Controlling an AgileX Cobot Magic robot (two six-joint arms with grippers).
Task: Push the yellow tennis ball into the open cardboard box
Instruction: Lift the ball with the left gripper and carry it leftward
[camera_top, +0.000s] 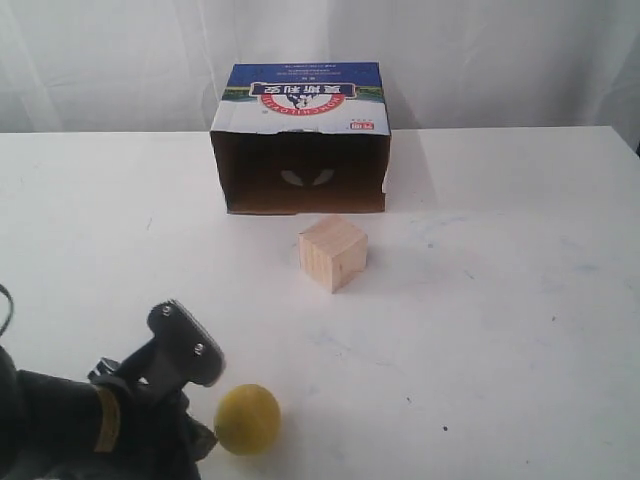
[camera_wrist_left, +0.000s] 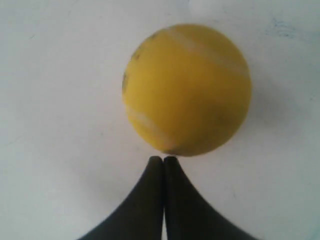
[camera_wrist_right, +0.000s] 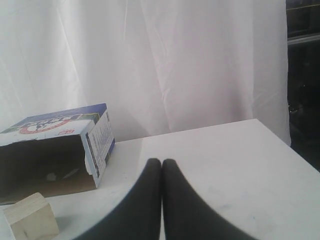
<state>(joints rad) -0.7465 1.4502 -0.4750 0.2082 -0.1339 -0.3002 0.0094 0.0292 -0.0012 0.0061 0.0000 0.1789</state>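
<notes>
The yellow tennis ball (camera_top: 247, 419) (camera_wrist_left: 186, 89) rests on the white table near its front edge. My left gripper (camera_wrist_left: 163, 159) is shut with nothing in it, its tips at or touching the ball's near side; in the exterior view the fingertips are hidden behind the arm's body (camera_top: 150, 400), left of the ball. The open cardboard box (camera_top: 300, 140) (camera_wrist_right: 55, 150) lies at the back, dark mouth facing forward. My right gripper (camera_wrist_right: 161, 161) is shut and empty, raised above the table, and does not show in the exterior view.
A pale wooden cube (camera_top: 333, 252) (camera_wrist_right: 31, 216) stands on the white table (camera_top: 500, 300) between ball and box, just in front of the box's mouth. White curtains (camera_wrist_right: 165, 60) hang behind the table. The table's right edge (camera_wrist_right: 287, 145) shows in the right wrist view.
</notes>
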